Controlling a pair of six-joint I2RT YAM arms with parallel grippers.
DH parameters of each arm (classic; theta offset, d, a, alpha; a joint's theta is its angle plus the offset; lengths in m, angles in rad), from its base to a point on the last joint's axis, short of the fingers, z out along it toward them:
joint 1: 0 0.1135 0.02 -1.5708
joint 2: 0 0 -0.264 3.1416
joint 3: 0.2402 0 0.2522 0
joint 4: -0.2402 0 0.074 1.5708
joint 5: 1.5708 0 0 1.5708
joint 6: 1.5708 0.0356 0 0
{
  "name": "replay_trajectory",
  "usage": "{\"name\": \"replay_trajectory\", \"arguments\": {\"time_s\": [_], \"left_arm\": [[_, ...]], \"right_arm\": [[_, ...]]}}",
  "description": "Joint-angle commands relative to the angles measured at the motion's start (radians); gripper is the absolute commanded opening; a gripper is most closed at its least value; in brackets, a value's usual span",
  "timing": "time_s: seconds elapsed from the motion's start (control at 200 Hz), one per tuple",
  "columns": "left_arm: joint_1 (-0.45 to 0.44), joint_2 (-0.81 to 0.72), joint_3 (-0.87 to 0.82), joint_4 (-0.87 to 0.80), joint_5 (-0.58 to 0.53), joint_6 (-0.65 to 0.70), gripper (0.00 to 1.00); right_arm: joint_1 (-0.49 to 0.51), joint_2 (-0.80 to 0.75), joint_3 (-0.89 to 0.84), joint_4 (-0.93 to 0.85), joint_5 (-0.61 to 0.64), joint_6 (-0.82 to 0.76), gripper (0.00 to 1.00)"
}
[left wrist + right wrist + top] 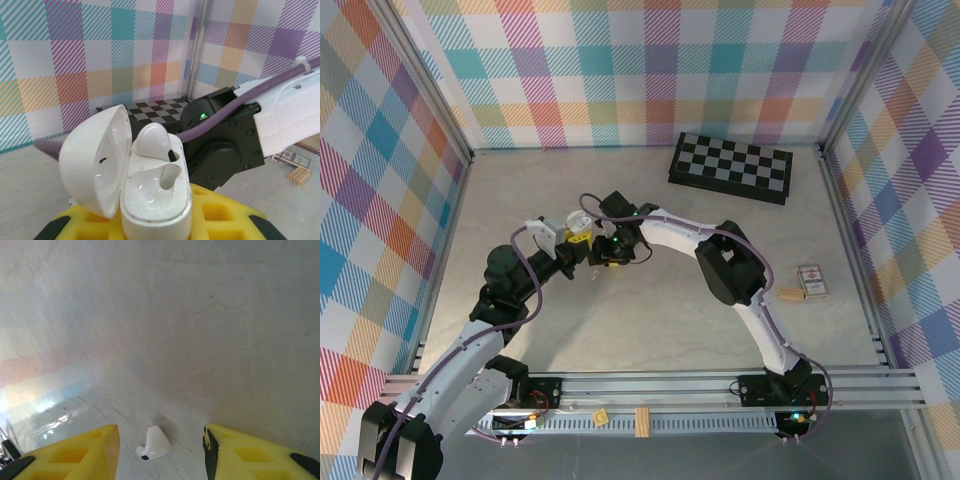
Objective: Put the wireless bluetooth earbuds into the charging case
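Your left arm (460,360) and right arm (765,330) have white shells and black joints, with a purple cable (523,270) along each. The fingers (75,452) are yellow, and a green light (202,116) glows at the black housing's (225,150) 11 o'clock.

The table (650,320) bears chessboard (731,167), cards (811,281), block (790,296), earbud (153,443).

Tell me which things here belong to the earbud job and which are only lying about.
For the job:
charging case, open
seated earbud
loose earbud

Lying about:
chessboard
small printed box
wooden block
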Motion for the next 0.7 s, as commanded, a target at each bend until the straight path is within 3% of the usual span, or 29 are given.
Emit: {"name": "replay_trajectory", "arguments": {"time_s": [0.0, 0.415, 0.695], "left_arm": [[0.001, 0.000, 0.016, 0.014, 0.030, -0.008, 0.12], [0.001, 0.009, 0.011, 0.020, 0.033, -0.008, 0.12], [0.001, 0.005, 0.010, 0.017, 0.041, -0.005, 0.12]], "right_arm": [[0.017, 0.023, 0.038, -0.046, -0.039, -0.038, 0.47], [0.052, 0.030, 0.036, -0.067, -0.035, -0.047, 0.43], [0.053, 0.070, 0.049, -0.092, 0.010, -0.023, 0.33]]}}
